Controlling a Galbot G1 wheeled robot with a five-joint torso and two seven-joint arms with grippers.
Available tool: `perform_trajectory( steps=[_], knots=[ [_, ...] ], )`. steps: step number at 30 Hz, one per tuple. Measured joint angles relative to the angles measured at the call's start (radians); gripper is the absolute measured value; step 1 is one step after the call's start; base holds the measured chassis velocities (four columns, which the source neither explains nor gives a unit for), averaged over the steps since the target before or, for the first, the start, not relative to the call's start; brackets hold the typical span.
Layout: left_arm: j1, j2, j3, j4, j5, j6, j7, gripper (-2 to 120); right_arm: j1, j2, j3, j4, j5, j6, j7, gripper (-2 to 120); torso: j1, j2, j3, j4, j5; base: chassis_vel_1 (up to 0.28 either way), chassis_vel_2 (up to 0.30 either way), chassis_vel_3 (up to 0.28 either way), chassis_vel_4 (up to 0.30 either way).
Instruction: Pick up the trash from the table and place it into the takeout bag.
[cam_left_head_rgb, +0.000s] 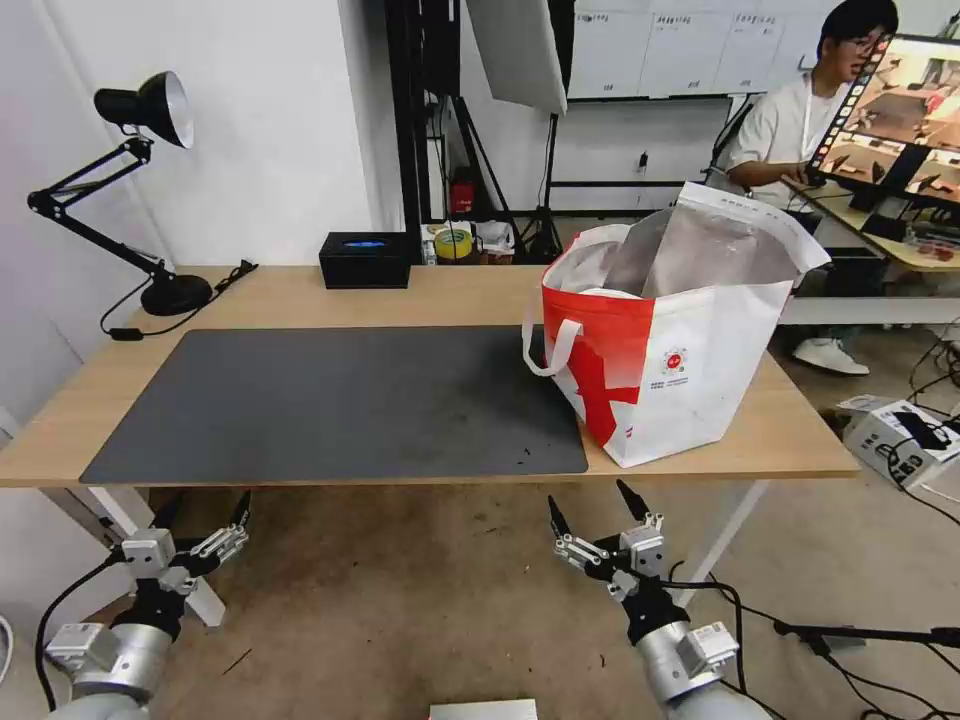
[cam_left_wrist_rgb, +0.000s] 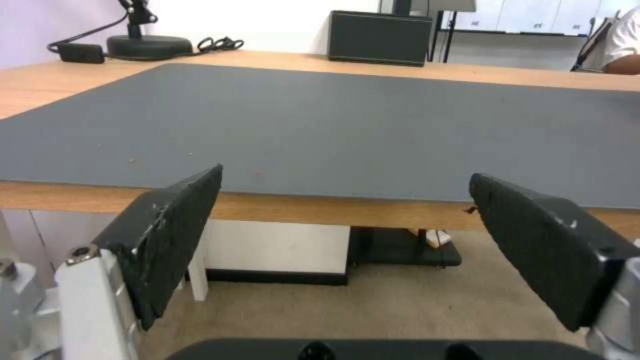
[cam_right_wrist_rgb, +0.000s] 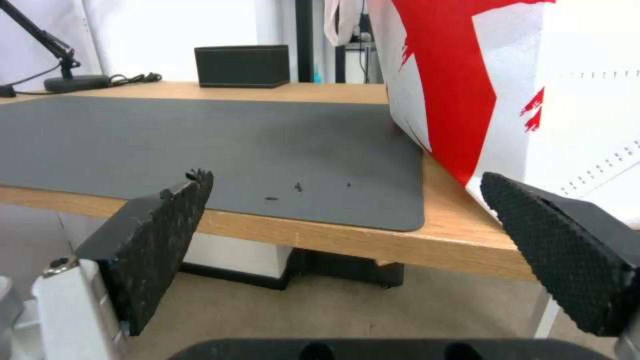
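So the mat (cam_left_head_rgb: 340, 400) is bare, apart from a few dark crumbs near its front right corner, and I can't spot any of the trash on the tabletop (cam_left_head_rgb: 300, 290). My guess is it has all gone into the takeout bag (cam_left_head_rgb: 680, 350), though what's inside the foil lining is hidden.

The bag stands upright on the right end of the tabletop, its left bottom edge on the mat's right border, mouth gaping upward. It lies ahead of the right tool (cam_left_head_rgb: 600, 525), a bit to its right, so that arm is clearly the nearer one. The left tool (cam_left_head_rgb: 200, 520) is well apart from it, across the whole width of the mat.

Both tools hang just in front of the front edge of the tabletop, about level with it, over the floor, jaws spread wide, nothing between them.

Counts: one bag, one mat, one black box (cam_left_head_rgb: 365, 260) and one desk lamp (cam_left_head_rgb: 150, 190) at the back (neither is trash), two tools, zero visible trash pieces. I'd call the job done, or close to it.
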Motion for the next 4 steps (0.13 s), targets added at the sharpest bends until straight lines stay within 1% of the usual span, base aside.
perform_trajectory(
  steps=[4],
  knots=[
    [0.000, 0.000, 0.000, 0.000, 0.000, 0.000, 0.000, 100, 0.000, 0.000, 0.000, 0.000, 0.000, 0.000, 0.000, 100, 0.000, 0.000, 0.000, 0.0000, 0.0000, 0.000, 0.000, 0.000, 0.000]
  ],
)
